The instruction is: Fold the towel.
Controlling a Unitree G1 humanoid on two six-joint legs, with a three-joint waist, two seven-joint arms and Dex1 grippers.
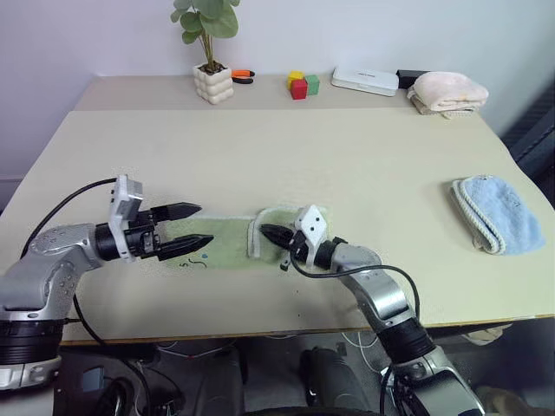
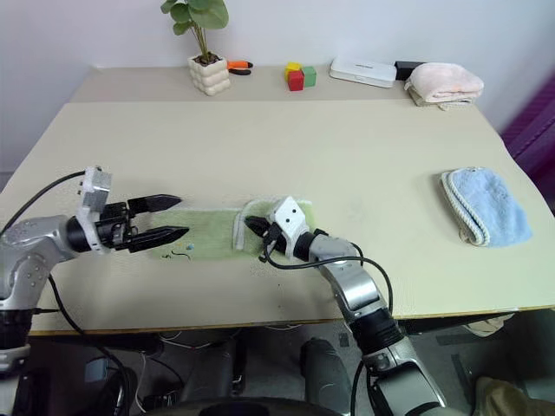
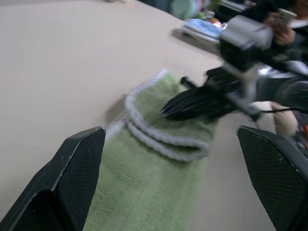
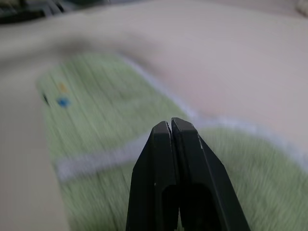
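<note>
Right gripper [image 1: 270, 232]: black fingers pressed together, nothing visibly between them in its wrist view, tips just above the doubled-over end of the towel [image 1: 230, 244]. Left gripper [image 1: 192, 227]: jaws spread wide, empty, hovering over the opposite, flat end.

Table [image 1: 347, 165], tan, wide. Green towel lies as a narrow strip near the front edge, between the two grippers. Its right end is turned back on itself, whitish hems stacked in loose curved loops; the small dark mark sits near the left end.

Risks, biggest first:
- Whole strip sliding. It lies close to the front table edge; a sideways drag by either arm could likely pull it toward or over that edge.
- Fold springing open. The turned-back flap looks loose and puffy, not pressed flat. With the right fingers apparently holding nothing, the terry may relax and unroll.
- Arms meeting. Both grippers point toward each other over a short cloth; a reach from the left toward the flap may clip the right fingers.
- Skewed edge. Stacked hems are not aligned; a further fold would probably carry the crookedness along.
- Cable [image 1: 299, 269] by the right wrist hangs near the cloth and could snag a hem.
</note>
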